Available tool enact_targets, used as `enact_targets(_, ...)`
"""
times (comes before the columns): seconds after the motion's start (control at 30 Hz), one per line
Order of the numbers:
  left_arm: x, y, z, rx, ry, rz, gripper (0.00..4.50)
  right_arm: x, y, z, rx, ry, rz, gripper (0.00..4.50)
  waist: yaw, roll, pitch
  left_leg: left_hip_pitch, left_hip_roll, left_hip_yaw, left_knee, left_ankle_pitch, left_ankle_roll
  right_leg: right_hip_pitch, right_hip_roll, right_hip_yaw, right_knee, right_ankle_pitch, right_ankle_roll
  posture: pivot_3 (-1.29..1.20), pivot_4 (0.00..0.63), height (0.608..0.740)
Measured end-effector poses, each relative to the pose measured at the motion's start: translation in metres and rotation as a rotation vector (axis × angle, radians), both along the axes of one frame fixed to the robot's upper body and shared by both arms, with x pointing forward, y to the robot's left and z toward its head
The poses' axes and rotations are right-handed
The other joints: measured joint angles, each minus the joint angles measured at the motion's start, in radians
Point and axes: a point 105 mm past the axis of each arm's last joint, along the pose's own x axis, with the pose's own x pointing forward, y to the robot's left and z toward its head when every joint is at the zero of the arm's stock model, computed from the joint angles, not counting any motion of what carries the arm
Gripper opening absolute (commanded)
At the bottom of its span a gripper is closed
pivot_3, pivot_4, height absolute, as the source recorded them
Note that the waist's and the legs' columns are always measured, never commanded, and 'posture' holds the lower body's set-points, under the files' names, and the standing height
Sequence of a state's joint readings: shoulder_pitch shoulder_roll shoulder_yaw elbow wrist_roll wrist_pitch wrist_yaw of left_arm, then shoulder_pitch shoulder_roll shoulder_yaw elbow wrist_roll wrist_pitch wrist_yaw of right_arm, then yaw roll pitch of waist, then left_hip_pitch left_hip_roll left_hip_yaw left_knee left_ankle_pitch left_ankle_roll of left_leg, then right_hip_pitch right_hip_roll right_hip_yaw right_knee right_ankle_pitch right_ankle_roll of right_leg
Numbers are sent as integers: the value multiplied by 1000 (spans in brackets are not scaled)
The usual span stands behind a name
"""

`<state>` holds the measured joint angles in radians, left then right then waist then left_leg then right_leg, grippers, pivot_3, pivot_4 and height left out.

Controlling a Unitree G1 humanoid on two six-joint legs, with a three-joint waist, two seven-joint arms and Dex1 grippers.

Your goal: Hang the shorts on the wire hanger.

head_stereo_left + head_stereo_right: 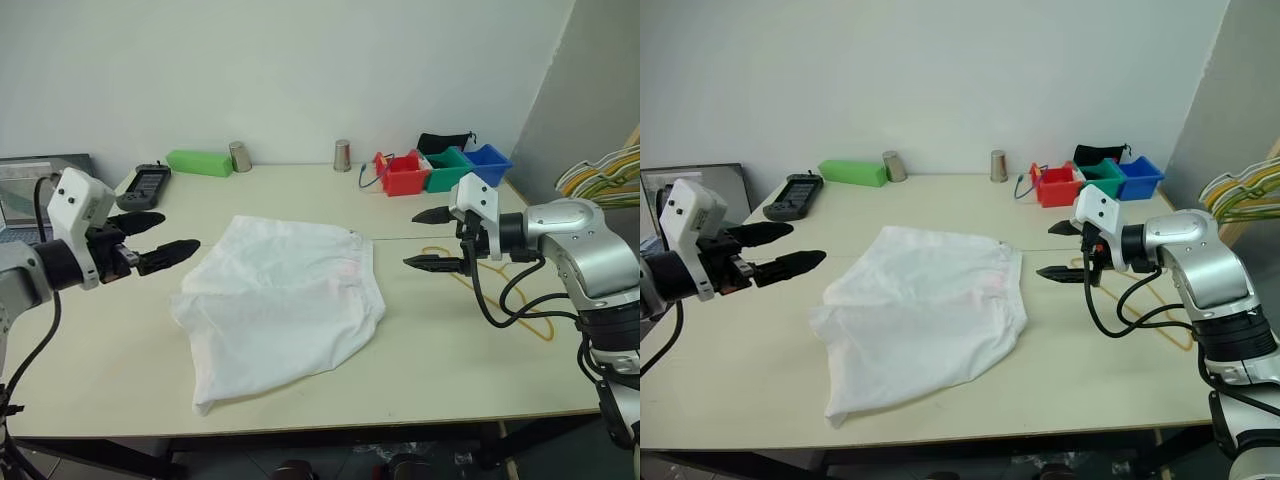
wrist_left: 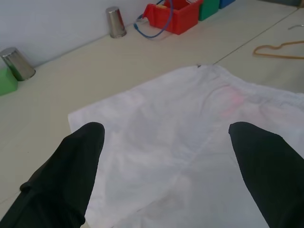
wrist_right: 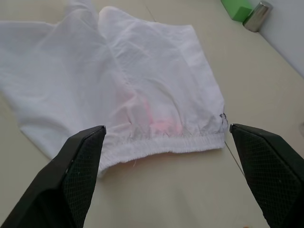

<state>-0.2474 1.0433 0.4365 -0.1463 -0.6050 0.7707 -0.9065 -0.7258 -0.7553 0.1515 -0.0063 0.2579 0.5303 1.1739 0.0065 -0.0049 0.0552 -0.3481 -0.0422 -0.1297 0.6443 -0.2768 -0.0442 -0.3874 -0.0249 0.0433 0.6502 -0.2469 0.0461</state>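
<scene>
The shorts [image 1: 285,305] lie flat mid-desk [image 1: 120,370], waistband toward the right side. The hanger [image 1: 500,290] lies on the desk beyond it, partly behind the right claw [image 1: 432,240]. That claw and the left claw [image 1: 160,240] hover spread wide, holding nothing.

- The table [image 1: 120,370] is lit evenly and brightly, no glare spotted anywhere.
- Only soft, faint shadows are cast under the shorts [image 1: 285,305] (pretty diffuse light).
- Wrist-view fingertips [image 2: 76,171] are rendered a bit soft up close.
</scene>
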Motion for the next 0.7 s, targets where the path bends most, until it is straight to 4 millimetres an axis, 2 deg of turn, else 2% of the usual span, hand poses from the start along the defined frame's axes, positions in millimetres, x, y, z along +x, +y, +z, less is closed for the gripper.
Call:
enact_targets(0.17, 2, -3, 5, -17, -14, -17, 4500, 1, -1, 0, -1, 2, -3, 4437, 0, 0, 0, 0, 0, 0, 0, 0, 0, 0, 1, 0, 0, 0, 0, 95, 0, 740)
enact_targets(0.5, 1, -3, -5, -25, 18, -19, 4500, -1, 1, -3, -10, 11, 12, 4437, -1, 0, 0, 0, 1, 0, 0, 0, 0, 0, 1, 1, 0, 0, 0, 87, 0, 740)
enact_targets(0.6, -18, -18, -28, 3, 118, -110, 4500, -12, 8, -11, -75, -1, 102, 4437, -5, 0, 0, 0, 2, 1, -1, 0, 0, 0, 1, 2, -1, 0, -1, 88, 0, 740)
enact_targets(0.7, -51, -36, -65, 45, 283, -230, 4500, -26, 12, -35, -160, 7, 201, 4437, -8, 0, 0, 0, 3, 2, -1, -1, -1, 0, 1, 2, -1, -1, -2, 85, 0, 740)
